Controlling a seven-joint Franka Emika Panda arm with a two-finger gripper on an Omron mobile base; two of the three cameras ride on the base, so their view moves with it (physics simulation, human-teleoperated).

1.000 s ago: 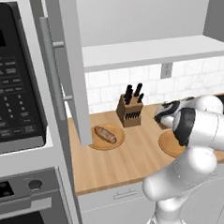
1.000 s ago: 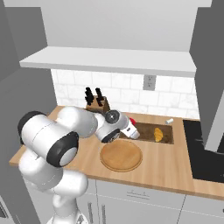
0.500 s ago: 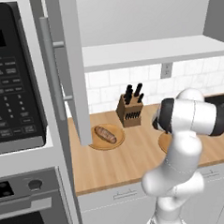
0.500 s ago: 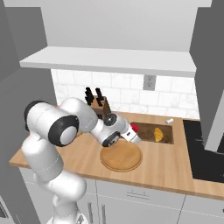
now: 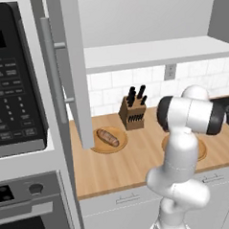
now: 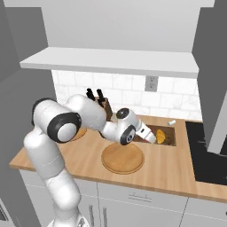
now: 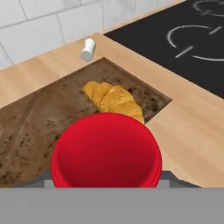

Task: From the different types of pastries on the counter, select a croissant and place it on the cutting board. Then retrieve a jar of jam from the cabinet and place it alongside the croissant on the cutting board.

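Basically the end effector [image 6: 156, 138] is clamped on the jar of jam [image 7: 106, 151], poised over the cutting board [image 7: 39, 118] right by the croissant [image 7: 113, 99], so lowering it on this line risks crushing or shoving the pastry, or tipping the jar.

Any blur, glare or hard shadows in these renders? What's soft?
Hand view: the jar of jam sits huge and close with a soft sheen on its lid, the croissant and cutting board look smeared and low in detail.
Right base view: even flat light, faint shading under the shelf.
Left base view: no glare, cabinet door evenly grey.
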